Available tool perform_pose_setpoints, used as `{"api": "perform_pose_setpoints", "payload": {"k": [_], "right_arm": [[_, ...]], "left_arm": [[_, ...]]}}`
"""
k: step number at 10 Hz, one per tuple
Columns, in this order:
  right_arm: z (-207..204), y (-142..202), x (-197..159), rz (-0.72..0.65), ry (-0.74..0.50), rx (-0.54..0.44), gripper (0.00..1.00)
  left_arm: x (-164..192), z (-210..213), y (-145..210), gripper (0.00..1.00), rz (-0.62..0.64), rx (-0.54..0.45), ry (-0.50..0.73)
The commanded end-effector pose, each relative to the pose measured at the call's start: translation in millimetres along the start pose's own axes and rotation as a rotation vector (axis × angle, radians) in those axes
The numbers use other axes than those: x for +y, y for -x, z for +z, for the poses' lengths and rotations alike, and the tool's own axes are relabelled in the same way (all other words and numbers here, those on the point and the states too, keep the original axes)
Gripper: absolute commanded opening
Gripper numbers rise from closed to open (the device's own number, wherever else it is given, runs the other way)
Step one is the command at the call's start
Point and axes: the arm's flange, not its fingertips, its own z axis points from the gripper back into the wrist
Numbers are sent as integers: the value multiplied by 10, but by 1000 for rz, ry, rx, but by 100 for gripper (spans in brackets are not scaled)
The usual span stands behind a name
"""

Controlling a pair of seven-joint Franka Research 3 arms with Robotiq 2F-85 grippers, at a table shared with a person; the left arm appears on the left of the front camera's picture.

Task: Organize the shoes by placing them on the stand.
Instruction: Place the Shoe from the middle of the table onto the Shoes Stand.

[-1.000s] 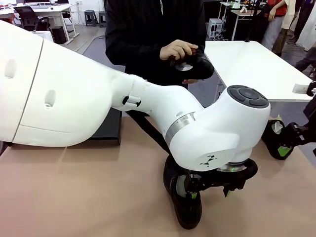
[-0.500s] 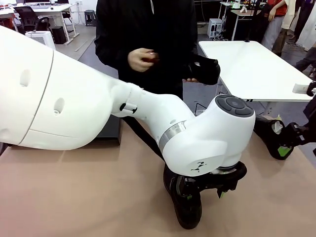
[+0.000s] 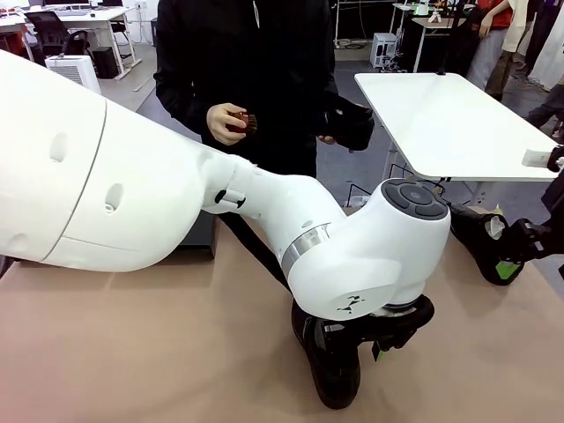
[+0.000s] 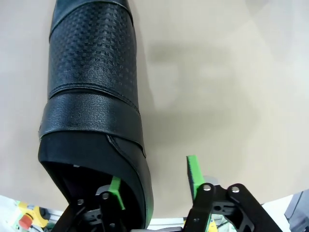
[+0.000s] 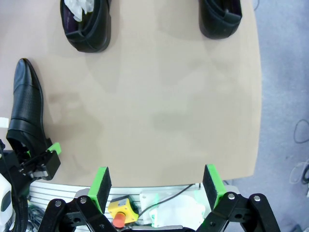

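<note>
**Dress shoe**, black leather. Flat on the tan tabletop, heel end right at the left pincer, toe pointing straight away. Long axis in line with the pincer's reach, closing line square across it. Nearer the left arm by far. Perforated grain over the vamp, smooth strap band behind it, pebbled collar, rounded toe.

**Left pincer.** Set to a middling gap, one green pad down inside the heel opening. Other pad outside the side wall, a strip of tabletop between it and the leather. Judged not yet pinching.

**Right pincer**. Spread wide, empty, over bare tabletop.

**Further shoes.** One stuffed with white paper, another beside it, both well apart from either pincer.

**Stand**. Matte black, low, behind the left arm, well apart from the dress shoe.
</note>
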Motion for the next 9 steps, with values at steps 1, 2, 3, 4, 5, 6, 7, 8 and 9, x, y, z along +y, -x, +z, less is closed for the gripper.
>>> {"api": "perform_pose_setpoints", "payload": {"k": [1,2,3,4,5,6,7,8,9], "right_arm": [[-5,3,2,1,-6,2,100],[-5,3,2,1,-6,2,100],[-5,3,2,1,-6,2,100],[-5,3,2,1,-6,2,100],[-5,3,2,1,-6,2,100],[-5,3,2,1,-6,2,100],[-5,3,2,1,-6,2,100],[-5,3,2,1,-6,2,100],[-5,3,2,1,-6,2,100]], "left_arm": [[-7,-31,28,42,24,-40,-22],[-4,-30,22,32,24,-40,-28],[0,-29,21,22,25,-41,-30],[5,-31,21,12,26,-42,-31],[8,-33,20,2,26,-42,-30],[11,-38,20,0,25,-42,-29],[24,-42,14,0,23,-39,-31],[36,-41,8,0,22,-32,-28],[43,-33,14,0,0,-15,-25]]}}
